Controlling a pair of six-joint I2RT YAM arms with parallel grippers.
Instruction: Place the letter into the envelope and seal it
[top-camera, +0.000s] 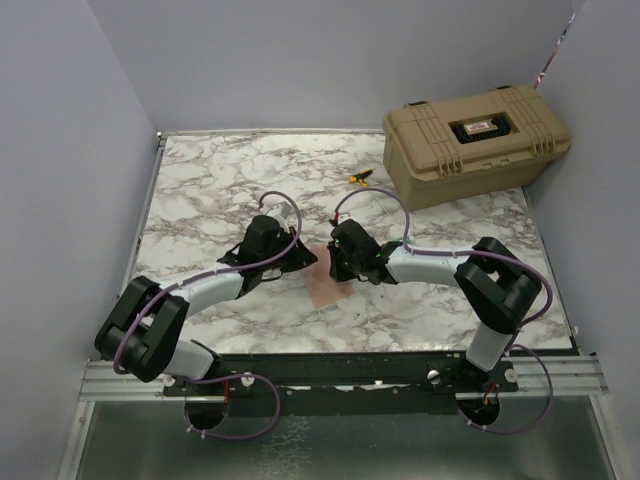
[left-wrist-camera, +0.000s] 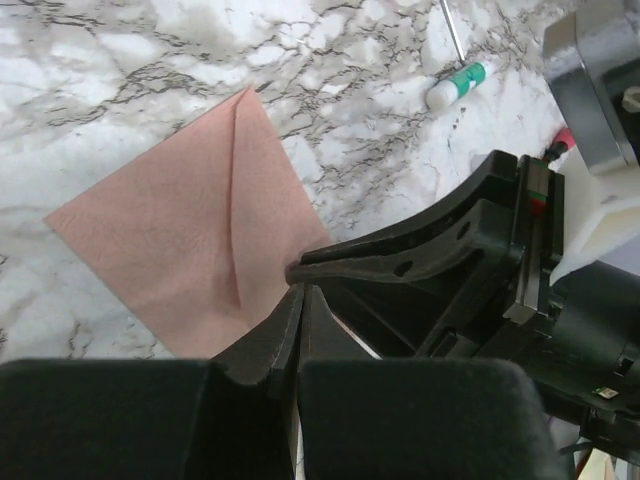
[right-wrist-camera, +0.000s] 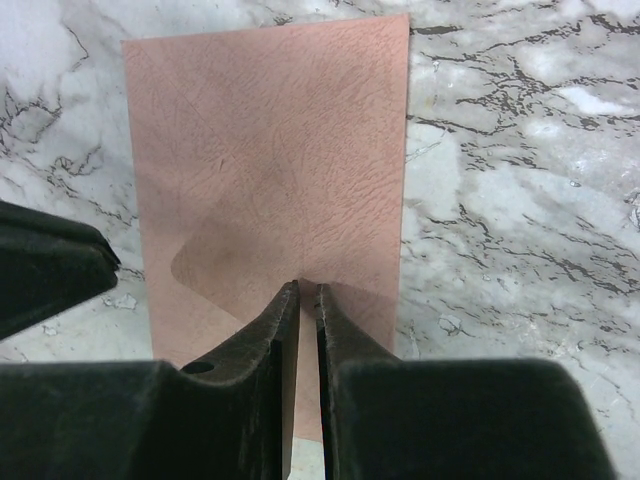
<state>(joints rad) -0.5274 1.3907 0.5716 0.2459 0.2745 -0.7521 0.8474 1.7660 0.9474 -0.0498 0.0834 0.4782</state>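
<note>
The salmon-tan envelope (top-camera: 322, 290) lies flat on the marble table between my two grippers. In the left wrist view the envelope (left-wrist-camera: 170, 230) shows its triangular flap folded down over the body. In the right wrist view the envelope (right-wrist-camera: 270, 150) is a plain rectangle with faint creases. My left gripper (top-camera: 303, 262) (left-wrist-camera: 301, 290) is shut, its tips at the envelope's edge. My right gripper (top-camera: 336, 265) (right-wrist-camera: 308, 287) is shut to a thin slit, its tips resting on the envelope. No separate letter is in view.
A tan hard case (top-camera: 475, 140) stands at the back right. A small screwdriver (top-camera: 360, 178) (left-wrist-camera: 455, 85) lies on the table in front of it. Grey walls close the left, back and right sides.
</note>
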